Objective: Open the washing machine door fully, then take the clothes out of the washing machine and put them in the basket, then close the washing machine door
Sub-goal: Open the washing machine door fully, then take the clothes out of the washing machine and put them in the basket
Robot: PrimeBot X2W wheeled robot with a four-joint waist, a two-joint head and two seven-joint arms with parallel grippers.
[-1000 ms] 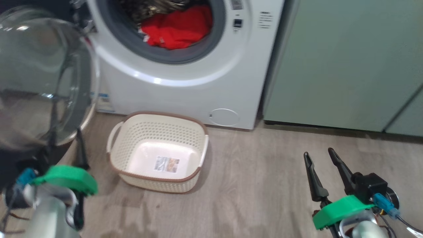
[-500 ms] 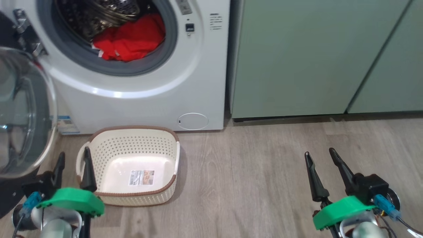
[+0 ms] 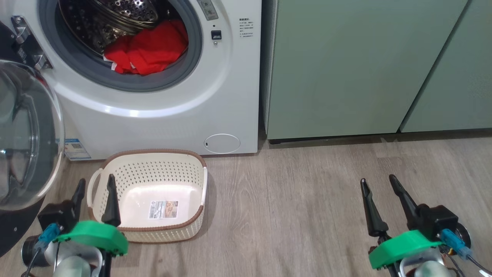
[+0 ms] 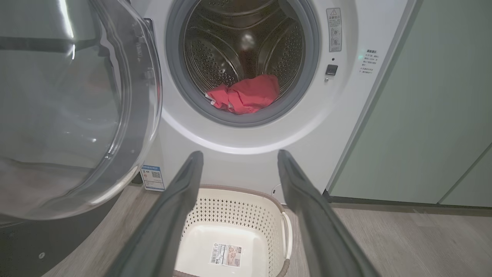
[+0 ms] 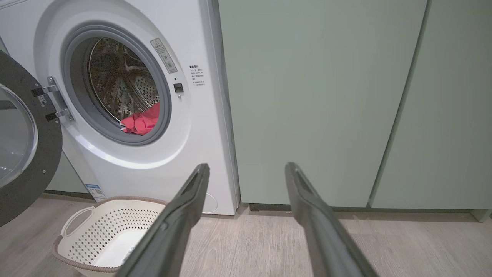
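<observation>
A second ago the left gripper (image 3: 96, 179) was a blur against the lower rim of the door (image 3: 27, 134); now it sits low at the lower left of the head view, clear of the door. Its two fingers are spread wide and hold nothing. The head camera has turned since then, so the washer (image 3: 153, 123) lies further left in that view, and the picture is sharper. The right gripper (image 3: 377, 179) keeps about the same spot at the lower right, its two fingers likewise parted and empty.

Two grippers show, each with two dark fingers. In the head view the left one's inner finger crosses the left rim of the one basket (image 3: 152, 151); whether it touches cannot be told. The basket stands on the wood floor (image 3: 300, 200) just in front of the washer. It has two white handles and one sticker (image 3: 163, 209) on its bottom.

The one door hangs swung out to the left on its hinges, glass bulging toward the robot. Behind it the one washer stands open, with one round hatch (image 3: 221, 143) low on its front. One bundle of red clothes (image 3: 148, 48) lies at the front of the steel drum (image 3: 115, 15), against the grey seal.

Two pale-green cabinet doors (image 3: 338, 69) stand just right of the washer
</observation>
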